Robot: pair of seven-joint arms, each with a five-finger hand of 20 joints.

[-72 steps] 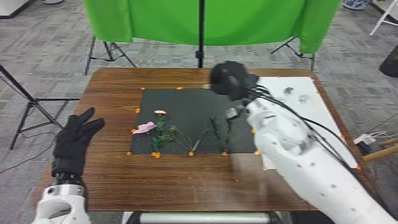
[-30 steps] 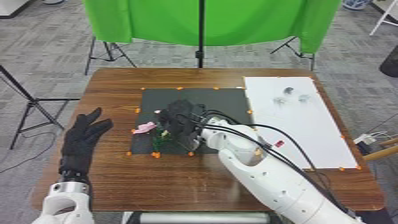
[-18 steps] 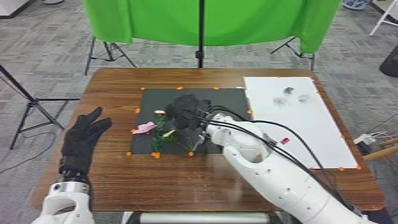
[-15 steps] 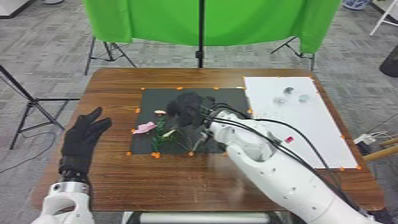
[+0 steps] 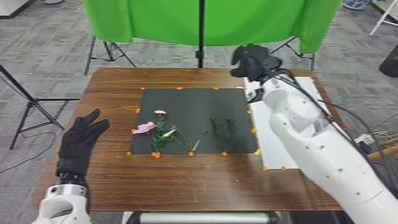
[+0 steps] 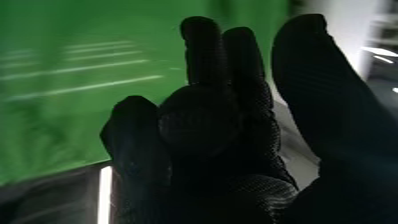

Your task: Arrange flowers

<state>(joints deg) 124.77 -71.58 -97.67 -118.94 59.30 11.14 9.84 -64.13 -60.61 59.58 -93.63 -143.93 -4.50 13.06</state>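
Fingers (image 6: 204, 50) held loose and partly curled, released, on the right hand (image 5: 253, 60), raised near the far edge of the table (image 5: 178, 180). Had the left hand (image 5: 76, 142) relaxed too, a little spread, by the left edge. Saw the pink flower (image 5: 144, 128) and the white flower (image 5: 160, 112) on the left of the black sheet (image 5: 191, 100), with green stems (image 5: 158, 142); found darker stems (image 5: 228, 132) to their right, then the white sheet (image 5: 271, 137), partly under the right arm (image 5: 306, 135)
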